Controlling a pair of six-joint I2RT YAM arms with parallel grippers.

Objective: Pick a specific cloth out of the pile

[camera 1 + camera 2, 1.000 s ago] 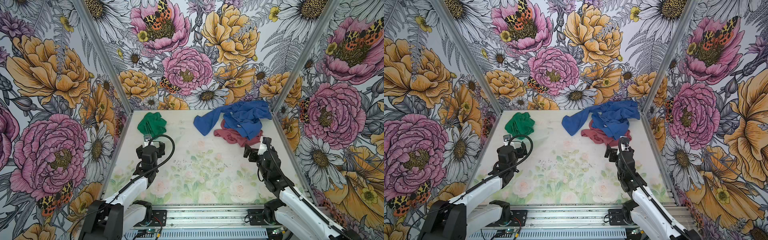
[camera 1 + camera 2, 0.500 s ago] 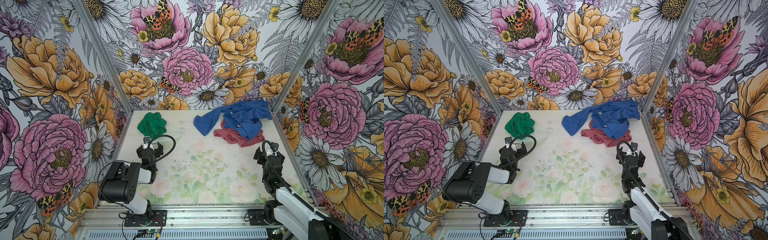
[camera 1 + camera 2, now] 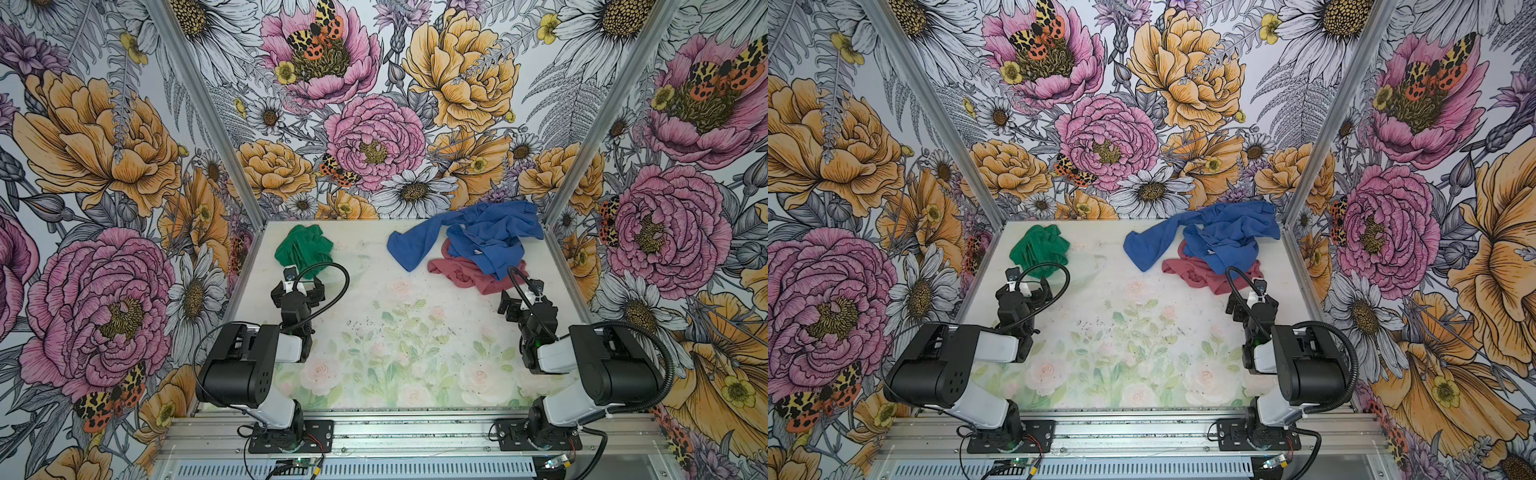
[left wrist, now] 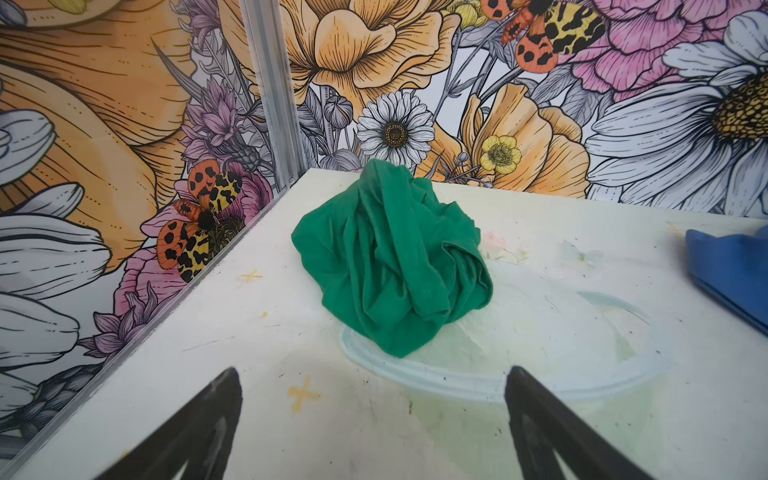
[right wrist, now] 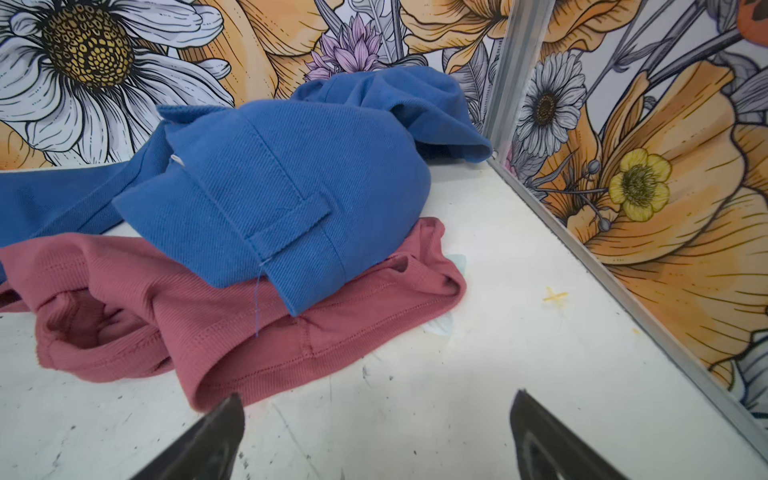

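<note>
The cloth (image 3: 303,253) (image 3: 1040,251) is a crumpled emerald-green heap lying alone at the table's back left. My left gripper (image 3: 297,287) (image 3: 1023,291) sits just in front of it, open and empty. In the left wrist view the cloth (image 4: 390,257) lies beyond the spread gripper (image 4: 373,372), apart from it. The pile (image 3: 478,249) (image 3: 1217,245) at the back right is a royal-blue garment (image 5: 291,174) draped over a dusty-red one (image 5: 249,332). My right gripper (image 3: 523,298) (image 3: 1252,305) (image 5: 378,395) stands open just short of the red hem, with one fingertip close beside it.
Floral-printed walls (image 3: 374,145) close in the table on three sides, with aluminium corner posts (image 3: 552,216) at the back. A metal rail (image 3: 415,428) with both arm bases runs along the front. The table (image 3: 395,332) has a faded flower print.
Both arms have changed their bend at the elbows. The grippers stay near the same spots and stay open. No cloth has moved.
</note>
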